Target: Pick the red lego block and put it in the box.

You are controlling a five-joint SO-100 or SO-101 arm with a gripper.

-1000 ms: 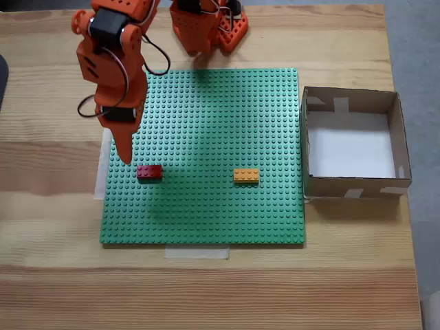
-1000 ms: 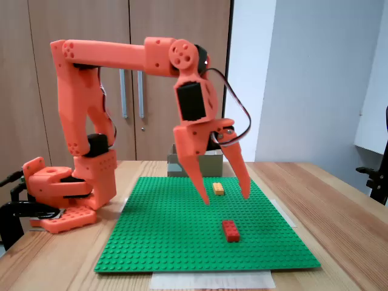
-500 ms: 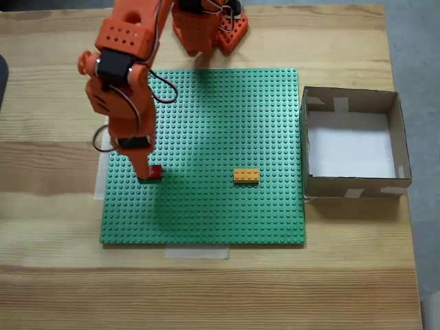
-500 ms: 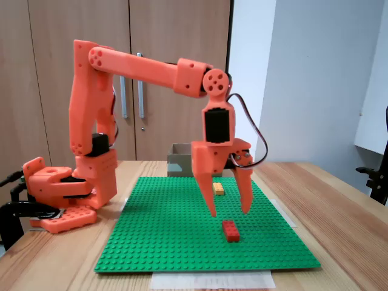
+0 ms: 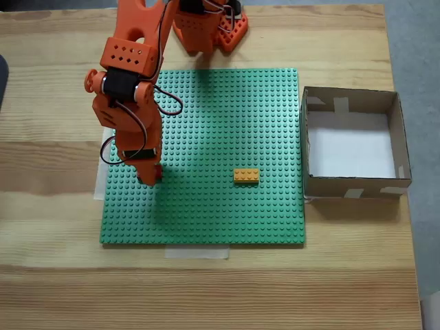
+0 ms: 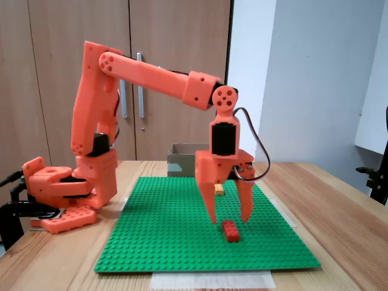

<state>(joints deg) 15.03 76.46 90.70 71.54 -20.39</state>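
Since the earlier frame, the gripper [image 6: 230, 222] has descended over the red lego block [image 6: 230, 230], which lies near the green baseplate's [image 5: 220, 206] left edge in the top-down fixed view. Fingers spread wide, holding nothing. Step: approach. Next: lower fully, close, then carry to the box [image 5: 395, 137].

Your arm reaches forward and down, gripper [image 6: 230, 222] pointing straight down with jaws spread.
Upper link stands up from the base, forearm slopes down to the wrist, wrist bends the gripper vertical. One of the two fingers [image 6: 210, 209] shows to the left in the side fixed view, the other to the right, gap clear between them. In the top-down fixed view the gripper [image 5: 146, 177] shows foreshortened under the wrist.
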